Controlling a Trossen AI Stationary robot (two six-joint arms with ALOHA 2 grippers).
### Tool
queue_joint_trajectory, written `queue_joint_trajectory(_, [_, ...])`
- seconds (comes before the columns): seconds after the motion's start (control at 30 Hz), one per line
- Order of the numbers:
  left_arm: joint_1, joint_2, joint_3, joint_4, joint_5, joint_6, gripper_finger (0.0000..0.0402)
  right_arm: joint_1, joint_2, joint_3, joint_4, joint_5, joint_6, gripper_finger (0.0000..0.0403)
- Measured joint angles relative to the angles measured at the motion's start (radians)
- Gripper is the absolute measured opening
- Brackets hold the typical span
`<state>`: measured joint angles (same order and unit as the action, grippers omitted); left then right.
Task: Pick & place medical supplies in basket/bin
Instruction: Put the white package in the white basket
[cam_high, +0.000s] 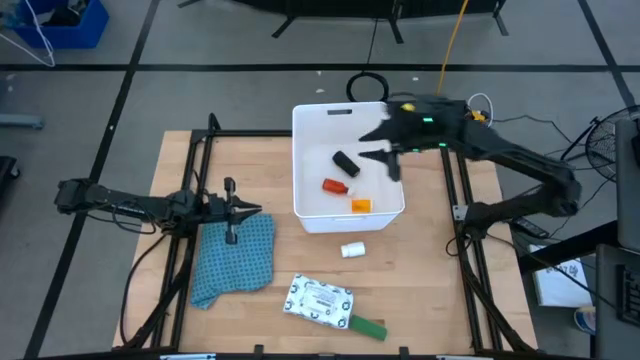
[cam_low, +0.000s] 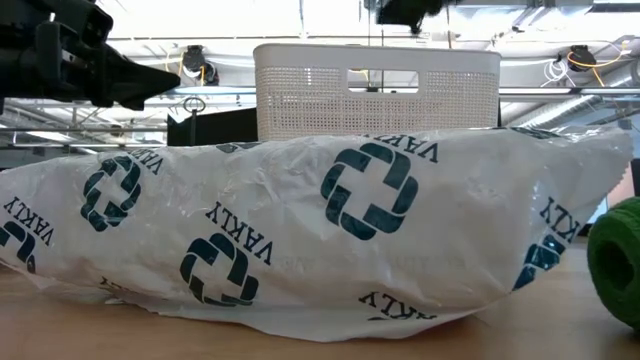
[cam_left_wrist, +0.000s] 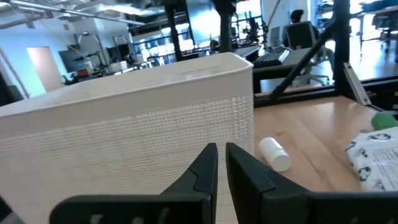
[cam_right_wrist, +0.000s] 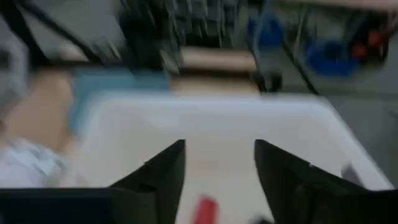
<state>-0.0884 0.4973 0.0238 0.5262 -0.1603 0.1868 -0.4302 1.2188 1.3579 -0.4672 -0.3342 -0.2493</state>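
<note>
The white bin (cam_high: 305, 135) stands at the table's far middle. On its floor lie a black block (cam_high: 345, 162), a red-orange bottle (cam_high: 335, 185) and an orange piece (cam_high: 361, 205). My right gripper (cam_high: 372, 145) hangs open above the bin's right half with nothing between its fingers; its wrist view looks down on the bottle (cam_right_wrist: 205, 210). A small white cylinder (cam_high: 352, 250) lies on its side just in front of the bin. A white printed packet (cam_high: 318, 300) and a green block (cam_high: 368, 327) lie near the front edge. My left gripper (cam_high: 255, 210) is shut and level, left of the bin.
A blue cloth (cam_high: 235, 260) lies spread on the table's left part, under and in front of my left gripper. In the low view the packet (cam_low: 330, 230) fills the foreground and hides most of the table; the bin (cam_low: 376, 90) rises behind it.
</note>
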Motion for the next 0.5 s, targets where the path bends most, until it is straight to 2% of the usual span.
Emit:
queue_joint_trajectory(0.1, [0.0,0.0,0.0,0.0,-0.022,-0.041,0.0037,0.041,-0.104,-0.02,0.012,-0.01,0.051,0.0116])
queue_joint_trajectory(0.23, [0.0,0.0,0.0,0.001,-0.042,-0.097,0.0037,0.126,-0.237,-0.136,0.028,-0.011,0.051,0.0023])
queue_joint_trajectory(0.3, [0.0,0.0,0.0,0.001,-0.057,-0.116,0.0037,0.162,-0.307,-0.218,0.056,-0.011,0.058,0.0009])
queue_joint_trajectory(0.5, [0.0,0.0,0.0,0.001,-0.076,-0.122,0.0037,0.242,-0.495,-0.47,0.202,-0.01,0.101,0.0002])
